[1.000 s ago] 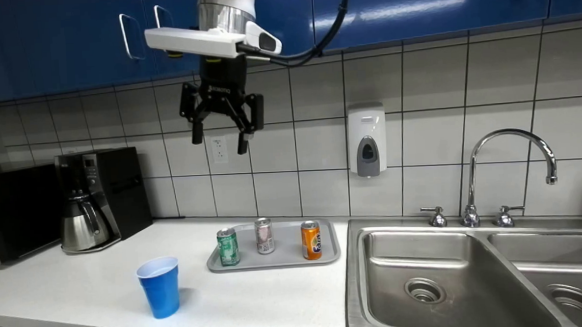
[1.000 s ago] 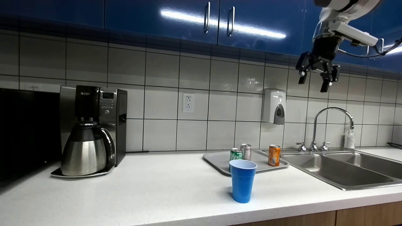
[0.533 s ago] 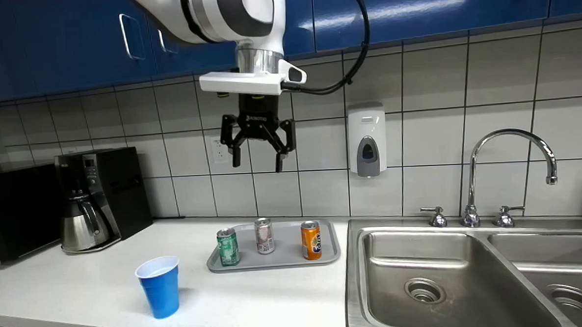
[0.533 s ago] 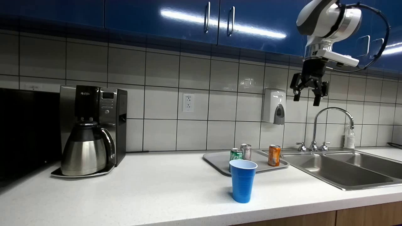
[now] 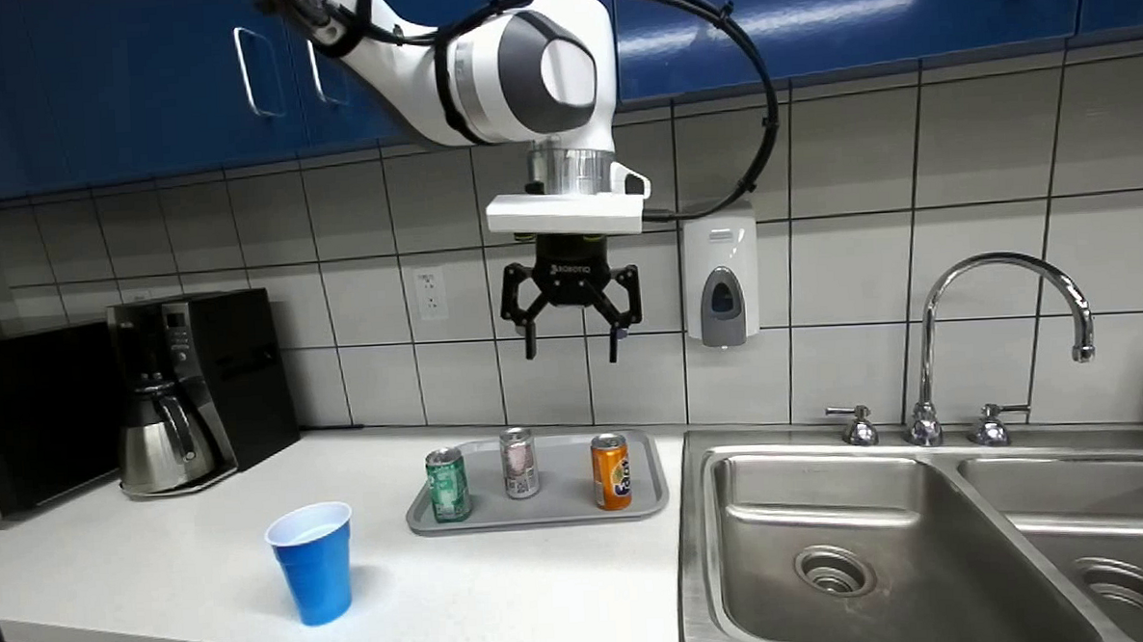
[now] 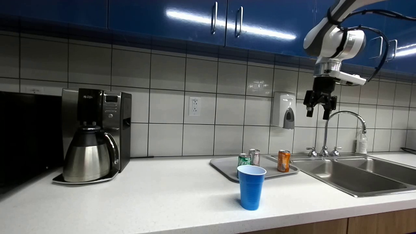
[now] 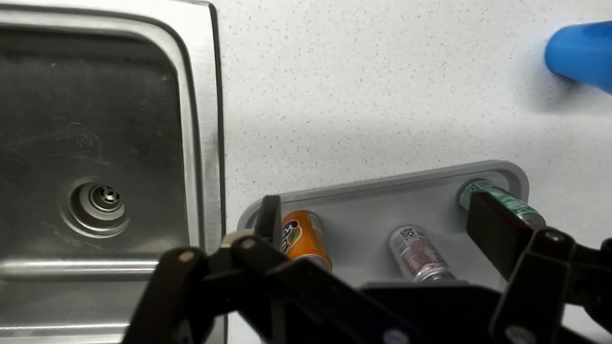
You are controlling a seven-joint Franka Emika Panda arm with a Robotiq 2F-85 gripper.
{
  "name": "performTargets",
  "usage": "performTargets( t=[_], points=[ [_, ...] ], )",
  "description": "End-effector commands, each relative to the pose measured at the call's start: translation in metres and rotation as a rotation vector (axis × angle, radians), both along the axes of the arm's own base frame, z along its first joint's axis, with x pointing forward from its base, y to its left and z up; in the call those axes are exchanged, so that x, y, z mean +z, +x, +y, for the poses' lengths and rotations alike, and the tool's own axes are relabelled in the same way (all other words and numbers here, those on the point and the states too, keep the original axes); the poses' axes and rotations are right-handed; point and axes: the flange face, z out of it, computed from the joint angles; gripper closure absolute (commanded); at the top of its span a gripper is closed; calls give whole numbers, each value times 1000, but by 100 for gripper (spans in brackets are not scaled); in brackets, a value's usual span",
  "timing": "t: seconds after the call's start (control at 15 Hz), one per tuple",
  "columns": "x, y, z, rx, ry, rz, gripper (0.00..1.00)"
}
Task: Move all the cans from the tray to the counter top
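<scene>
Standing on the tray [image 5: 567,468], well below the wide-spread fingers [image 7: 497,229]: green can [image 5: 448,486], silver-grey can [image 5: 519,466], orange can [image 5: 611,473].

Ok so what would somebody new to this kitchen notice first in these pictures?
Probably the bright blue cup, standing on the white counter, off the grey tray. Next, likely the orange can, upright at the tray's end nearest the sink, apart from the green can and the silver can. Higher up hangs the open black gripper, holding nothing.
</scene>
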Motion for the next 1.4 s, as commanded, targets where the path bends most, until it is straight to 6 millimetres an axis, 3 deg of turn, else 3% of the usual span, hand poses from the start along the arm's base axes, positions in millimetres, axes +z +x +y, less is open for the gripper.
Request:
performTargets(
  t=[0.0, 0.73, 1.33],
  points=[
    [-10, 10, -14, 82, -10, 0, 0],
    [-69, 20, 8, 182, -17, 109, 0],
    [-105, 34, 8, 147, -57, 24, 0]
  ],
)
